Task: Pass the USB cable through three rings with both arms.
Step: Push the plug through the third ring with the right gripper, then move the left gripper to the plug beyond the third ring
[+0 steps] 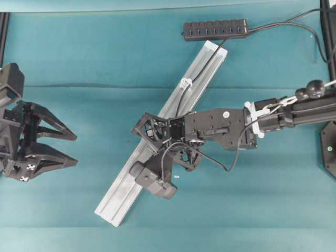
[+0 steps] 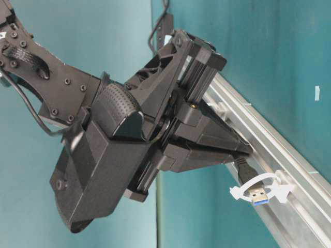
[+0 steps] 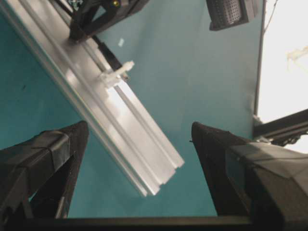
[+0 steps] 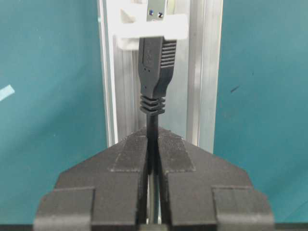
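Right gripper (image 4: 153,159) pinches cable (image 4: 154,77), plug tip inside ring (image 4: 151,29) on rail (image 4: 207,72); left gripper (image 1: 65,147) wide open, empty.

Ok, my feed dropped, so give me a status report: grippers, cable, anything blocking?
Right gripper shut on USB cable behind the plug. Left gripper open, clear of the rail. Plug tip entering a ring. Nothing blocking.
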Controlling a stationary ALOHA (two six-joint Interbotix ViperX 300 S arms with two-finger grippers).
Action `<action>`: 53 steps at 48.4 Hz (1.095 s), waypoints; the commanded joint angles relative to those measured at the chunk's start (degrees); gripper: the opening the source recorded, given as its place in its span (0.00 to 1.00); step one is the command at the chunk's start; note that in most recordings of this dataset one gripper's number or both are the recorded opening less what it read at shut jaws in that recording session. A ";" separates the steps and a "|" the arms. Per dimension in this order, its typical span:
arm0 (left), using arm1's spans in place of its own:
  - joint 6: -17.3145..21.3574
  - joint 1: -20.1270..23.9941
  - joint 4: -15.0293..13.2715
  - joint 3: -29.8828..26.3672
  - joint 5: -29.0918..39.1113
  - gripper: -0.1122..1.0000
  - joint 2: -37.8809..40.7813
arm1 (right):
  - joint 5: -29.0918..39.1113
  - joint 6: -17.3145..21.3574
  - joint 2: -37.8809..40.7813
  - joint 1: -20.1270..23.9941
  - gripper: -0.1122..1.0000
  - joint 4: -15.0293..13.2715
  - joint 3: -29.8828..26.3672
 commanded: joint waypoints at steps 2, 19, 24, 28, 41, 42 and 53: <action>0.00 -0.18 0.18 -0.79 -0.35 0.94 0.35 | -0.97 0.00 3.34 1.58 0.13 0.62 -1.93; -0.18 -0.18 0.18 -0.70 0.00 0.94 0.70 | 3.52 0.09 3.96 2.81 0.13 0.62 -5.98; -0.18 -0.53 0.18 -0.70 0.00 0.94 1.14 | 5.36 0.09 4.39 2.81 0.13 0.62 -7.21; -0.18 -0.97 0.18 -0.70 0.00 0.94 1.85 | 5.80 0.09 4.66 2.99 0.13 0.70 -8.17; -0.18 -2.20 0.18 -0.70 -0.35 0.94 4.31 | 8.79 2.81 4.13 2.99 0.13 0.88 -11.43; -0.18 -2.11 0.18 -0.70 -0.44 0.94 4.39 | 9.05 2.90 4.13 2.99 0.13 0.79 -11.43; -0.26 -2.29 0.18 -0.53 -1.49 0.94 4.83 | 9.49 3.25 4.13 3.25 0.13 0.88 -11.43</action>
